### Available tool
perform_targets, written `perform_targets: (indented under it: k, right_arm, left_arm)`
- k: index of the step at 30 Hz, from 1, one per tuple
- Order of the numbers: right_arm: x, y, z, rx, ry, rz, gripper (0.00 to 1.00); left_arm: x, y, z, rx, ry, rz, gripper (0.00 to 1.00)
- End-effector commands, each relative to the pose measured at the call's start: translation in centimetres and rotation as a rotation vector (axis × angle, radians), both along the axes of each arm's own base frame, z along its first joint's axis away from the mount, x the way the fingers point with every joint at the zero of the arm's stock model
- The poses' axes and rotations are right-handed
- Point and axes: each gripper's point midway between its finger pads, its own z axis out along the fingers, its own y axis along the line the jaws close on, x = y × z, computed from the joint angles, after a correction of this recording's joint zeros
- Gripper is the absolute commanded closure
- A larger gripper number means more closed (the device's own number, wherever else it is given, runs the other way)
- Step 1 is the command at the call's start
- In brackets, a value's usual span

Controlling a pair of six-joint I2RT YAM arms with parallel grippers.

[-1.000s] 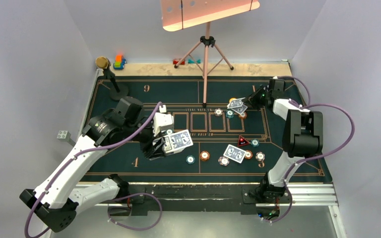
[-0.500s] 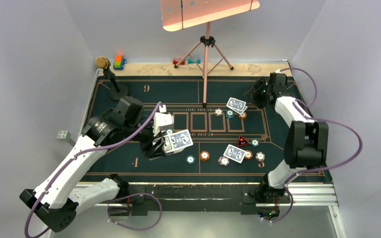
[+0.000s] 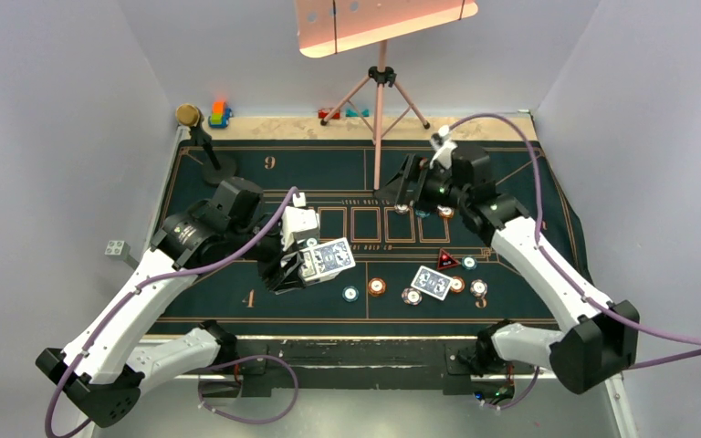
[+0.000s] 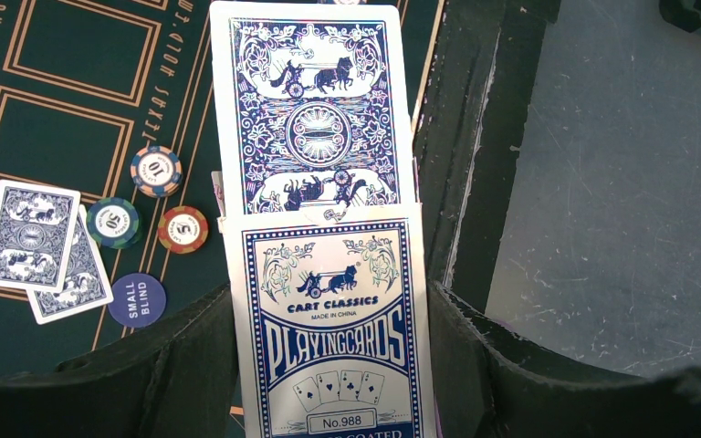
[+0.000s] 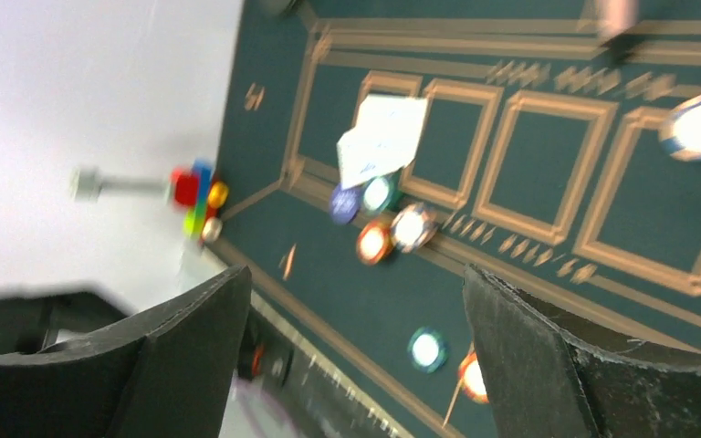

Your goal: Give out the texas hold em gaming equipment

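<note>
Jaws of the left gripper (image 4: 333, 301) clamped on the card box (image 4: 329, 365), one blue-backed card (image 4: 310, 109) poking from its top; right gripper (image 5: 356, 301) spread wide, empty, over the felt mat (image 5: 529, 292); that card looks light, slick, bendy; pinch its free end.

Blue-and-white cardboard playing-card box (image 4: 329, 328) carried most of the print: "CART CLASSICS", "MADE IN CHINA", "PLAYINGCARDS" in big letters, "No.988" in a small frame, and a cut-off "…COATED" at the btm. Round dark blue disc (image 4: 137, 299) read "SMALL BLIND" in white. Dark green felt table mat (image 4: 55, 119) had "TEXAS HOLD'EM" in gold along its box lines; top view showed a gold "6" nr the far-left corner & a "4" nr the near-left corner. Round orange chip (image 4: 182, 229) read approx. "5", round orange-and-blue chip (image 4: 113, 222) "10". Other chip nos. were too small to read.
</note>
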Motion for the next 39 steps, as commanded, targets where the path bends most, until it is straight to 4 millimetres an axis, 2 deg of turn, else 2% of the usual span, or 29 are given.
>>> perform_targets:
  k: [1, 4, 7, 13, 18, 26, 33, 39]
  right_arm:
    - [-6.3, 4.3, 2.2, 0.149, 0.001, 0.271, 0.09]
    - [-9.3, 6.0, 4.6, 0.245, -0.035, 0.379, 0.08]
    - [-11.6, 8.0, 5.2, 0.257, -0.023, 0.465, 0.07]
    - [-14.2, 11.7, 4.3, 0.228, 0.024, 0.583, 0.06]
    - [-14.8, 13.6, 2.5, 0.195, 0.078, 0.621, 0.04]
    - [-14.6, 13.8, 1.4, 0.167, 0.096, 0.616, 0.03]
    - [-14.5, 13.2, 1.2, 0.144, 0.1, 0.586, 0.22]
    - [-14.1, 12.2, 1.3, 0.112, 0.087, 0.545, 0.3]
  left_arm:
    - [0.5, -0.5, 2.2, -0.055, -0.07, -0.02, 1.0]
    - [0.5, -0.5, 2.3, -0.057, -0.072, -0.019, 1.0]
    - [0.6, -0.6, 2.4, -0.062, -0.074, -0.017, 1.0]
    - [0.8, -0.8, 2.5, -0.066, -0.076, -0.014, 1.0]
    - [0.8, -0.8, 2.8, -0.071, -0.083, -0.014, 1.0]
    - [0.7, -0.8, 2.9, -0.075, -0.079, -0.016, 1.0]
    - [0.6, -0.9, 3.0, -0.079, -0.077, -0.018, 1.0]
    - [0.6, -0.9, 3.1, -0.082, -0.075, -0.021, 1.0]
